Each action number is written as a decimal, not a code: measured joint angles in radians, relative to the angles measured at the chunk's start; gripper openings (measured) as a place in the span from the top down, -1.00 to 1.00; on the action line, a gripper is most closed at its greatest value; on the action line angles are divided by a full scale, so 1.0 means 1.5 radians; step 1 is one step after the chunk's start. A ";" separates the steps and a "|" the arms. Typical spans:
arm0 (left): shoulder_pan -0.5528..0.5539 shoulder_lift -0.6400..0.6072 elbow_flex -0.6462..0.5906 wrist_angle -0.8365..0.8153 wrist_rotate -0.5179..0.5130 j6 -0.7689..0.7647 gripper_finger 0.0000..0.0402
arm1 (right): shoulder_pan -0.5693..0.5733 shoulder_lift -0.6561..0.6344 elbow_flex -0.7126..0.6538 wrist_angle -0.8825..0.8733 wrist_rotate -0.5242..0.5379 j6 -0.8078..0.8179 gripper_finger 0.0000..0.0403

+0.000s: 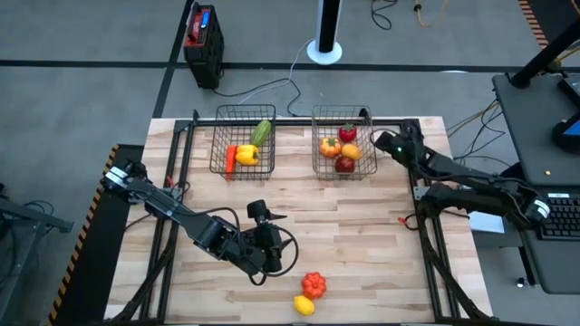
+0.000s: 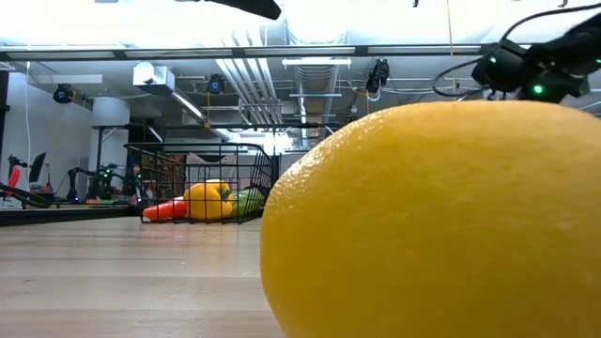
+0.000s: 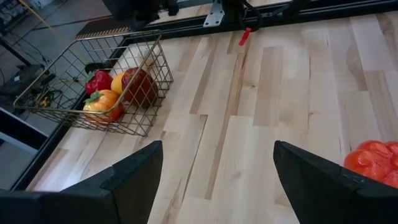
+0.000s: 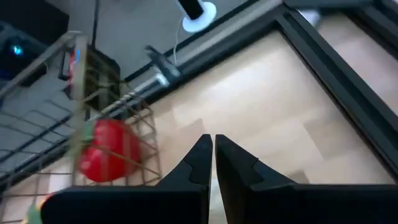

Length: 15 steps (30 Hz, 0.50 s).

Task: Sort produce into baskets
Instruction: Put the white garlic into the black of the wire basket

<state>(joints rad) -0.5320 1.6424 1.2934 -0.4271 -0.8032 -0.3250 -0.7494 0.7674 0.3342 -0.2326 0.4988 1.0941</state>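
The left gripper hovers with its fingers spread wide and empty over the near middle of the table, just left of the red pepper and the lemon lying near the front edge. In the left basket the green cucumber lies with its long axis slanting toward the far right, beside a yellow pepper and an orange carrot whose length runs near to far. The right gripper, its fingers pinched nearly together on nothing, sits by the right side of the right basket, which holds a red pepper, orange and dark apple.
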 joint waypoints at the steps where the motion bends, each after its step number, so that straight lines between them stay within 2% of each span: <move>1: 0.000 0.000 0.000 0.000 0.000 0.001 -0.43 | 0.000 -0.008 -0.014 0.004 0.001 0.019 0.94; 9: 0.000 0.000 0.000 0.000 0.000 0.001 -0.43 | 0.000 -0.059 -0.115 0.134 -0.030 0.145 0.94; 15: 0.000 0.000 0.000 0.000 0.000 0.001 -0.43 | 0.000 -0.063 -0.135 0.220 -0.037 0.166 0.94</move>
<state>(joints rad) -0.5320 1.6424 1.2934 -0.4271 -0.8033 -0.3228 -0.7490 0.6723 0.1310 0.0980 0.4438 1.3434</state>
